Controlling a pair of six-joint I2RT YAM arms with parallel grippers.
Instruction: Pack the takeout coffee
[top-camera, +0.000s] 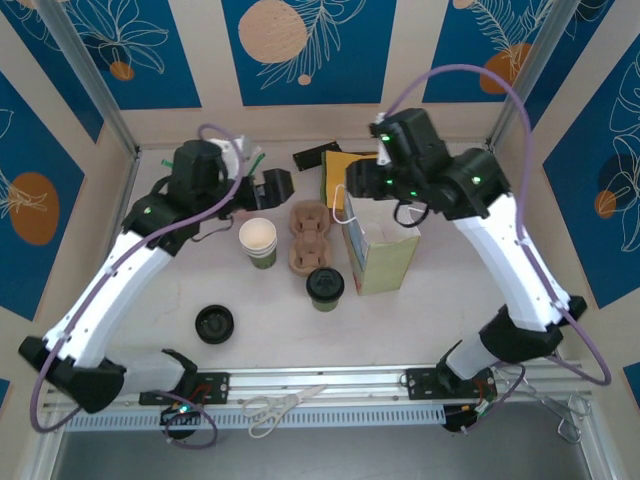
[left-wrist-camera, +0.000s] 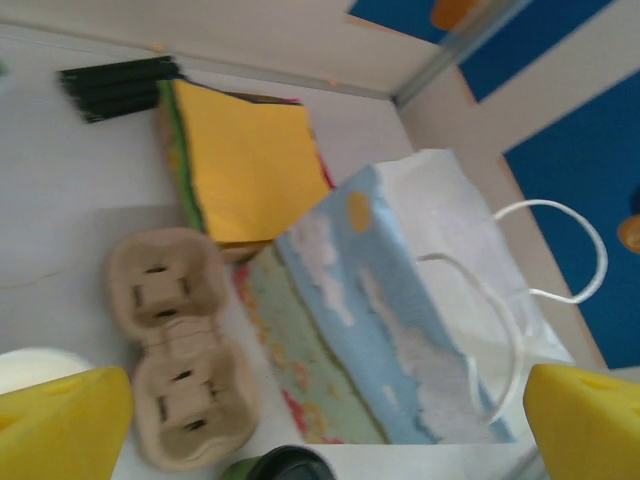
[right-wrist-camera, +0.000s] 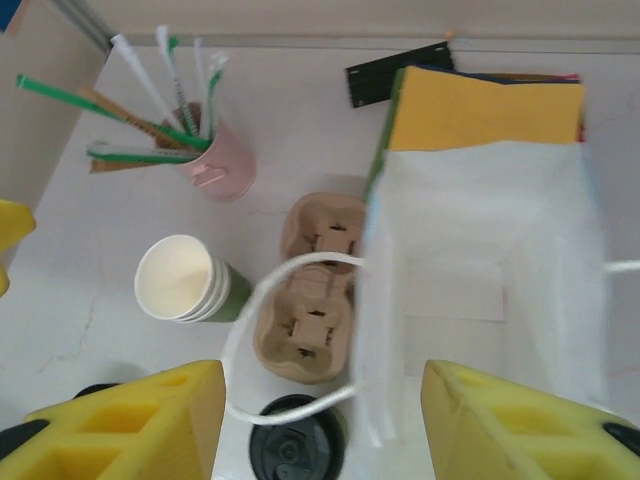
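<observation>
Standing beside paper bag (top-camera: 380, 255): takeout coffee (top-camera: 325, 287)

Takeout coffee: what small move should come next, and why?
Probably lower the open left tool toward the takeout coffee: it stands lidded and ungripped beside the open bag, with the right tool at the bag's mouth.

We are seeing the left arm (top-camera: 100, 305) and the right arm (top-camera: 515, 250) wearing white shells between black joint housings. Purple cables (top-camera: 460, 68) are running along both, and small green lights (top-camera: 477, 180) are glowing on the black parts. The left pincer (left-wrist-camera: 320, 425) and right pincer (right-wrist-camera: 325, 420) are showing chunky yellow fingers (right-wrist-camera: 130, 425), the right ones moulded with hollow ribs.
</observation>
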